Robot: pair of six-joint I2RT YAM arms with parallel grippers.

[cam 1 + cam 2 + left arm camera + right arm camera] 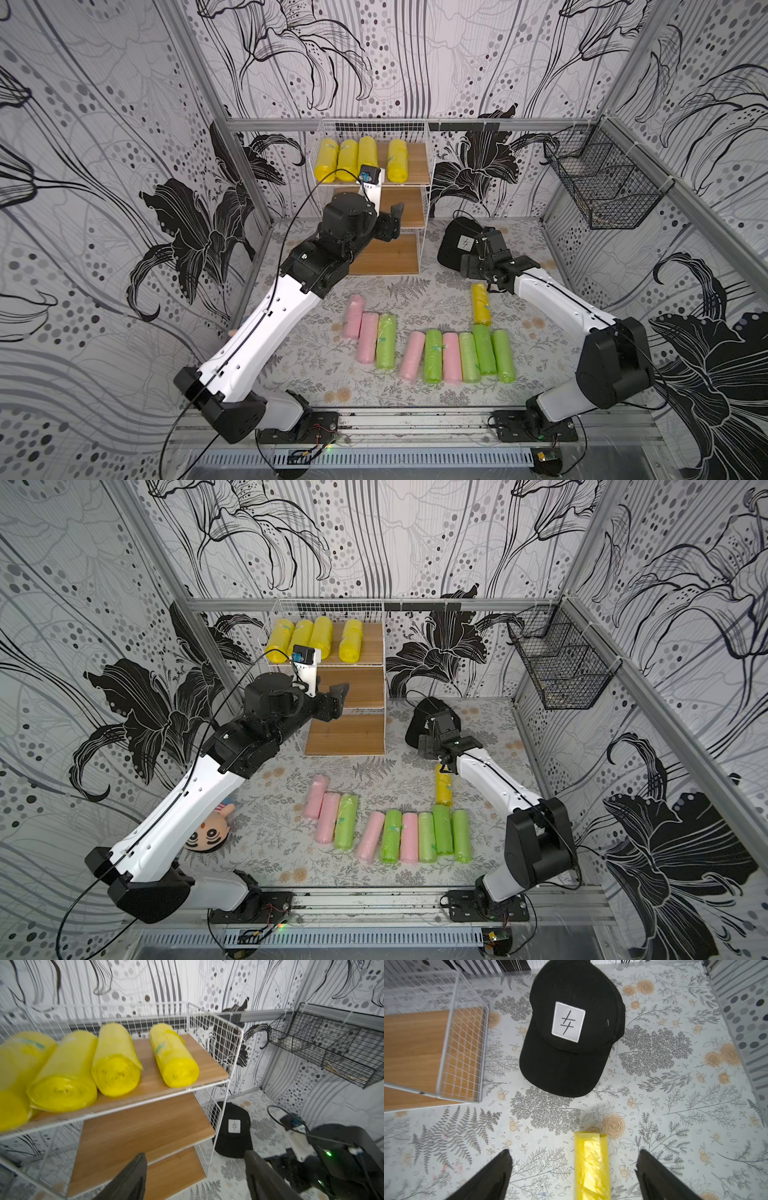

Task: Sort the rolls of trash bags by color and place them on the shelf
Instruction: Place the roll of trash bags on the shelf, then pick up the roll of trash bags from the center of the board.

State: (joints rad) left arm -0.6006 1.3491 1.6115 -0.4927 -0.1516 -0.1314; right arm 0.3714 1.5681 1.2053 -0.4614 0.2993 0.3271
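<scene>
The shelf [417, 162] stands at the back, a white wire rack with wooden boards. Several yellow rolls [358, 160] lie on its top board [209, 1064]; the lower boards [145, 1126] are bare. My left gripper [392, 224] hovers open and empty in front of the middle board [195, 1154]. One more yellow roll [481, 304] lies on the table. My right gripper [489, 284] hangs open over its far end, a finger on either side [574, 1151], not touching the roll [591, 1167]. Pink rolls [368, 337] and green rolls [385, 340] lie in a row near the front.
A black cap [455, 245] with a white patch lies right of the shelf, just beyond the right gripper [571, 1043]. A black wire basket [602, 183] hangs on the right wall. A stuffed doll [210, 833] lies under the left arm.
</scene>
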